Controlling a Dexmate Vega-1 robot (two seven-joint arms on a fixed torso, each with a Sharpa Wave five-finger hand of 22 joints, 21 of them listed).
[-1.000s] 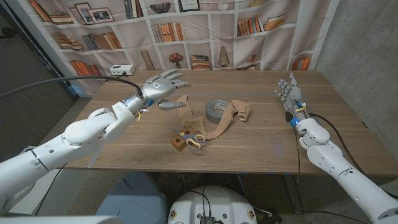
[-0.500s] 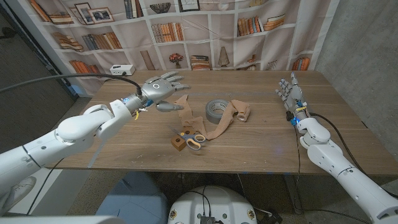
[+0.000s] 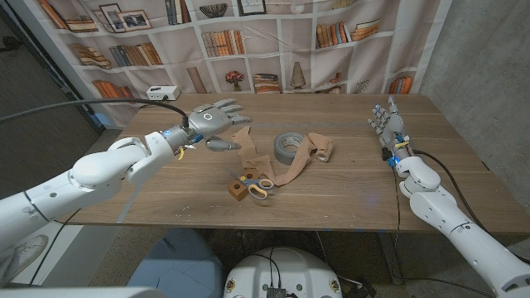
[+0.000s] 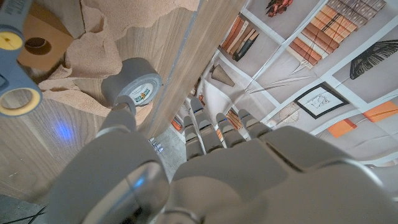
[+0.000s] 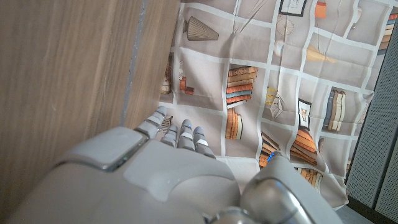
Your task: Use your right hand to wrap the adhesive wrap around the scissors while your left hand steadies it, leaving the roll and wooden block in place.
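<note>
The scissors [image 3: 259,187] with blue-grey handles lie mid-table, next to a small wooden block [image 3: 238,191]. A tan strip of adhesive wrap [image 3: 289,170] runs behind them to its small roll [image 3: 320,147], and another end of it [image 3: 241,141] lies below my left hand. My left hand [image 3: 213,121] hovers open over the table, left of the wrap, holding nothing. My right hand [image 3: 384,122] stands open near the table's right edge, far from the scissors. In the left wrist view, beyond my left hand [image 4: 205,168], are a scissor handle [image 4: 12,56], the block [image 4: 37,37] and the wrap [image 4: 93,56].
A grey tape roll [image 3: 288,146] stands just behind the scissors, beside the wrap's roll; it is also in the left wrist view [image 4: 132,87]. A bookshelf-print curtain [image 3: 273,41] hangs behind the table. My right hand [image 5: 161,168] is by the table's far edge [image 5: 138,62].
My left hand has dropped slightly and drawn back a little toward the left, still open. The right hand and the objects have not moved.
</note>
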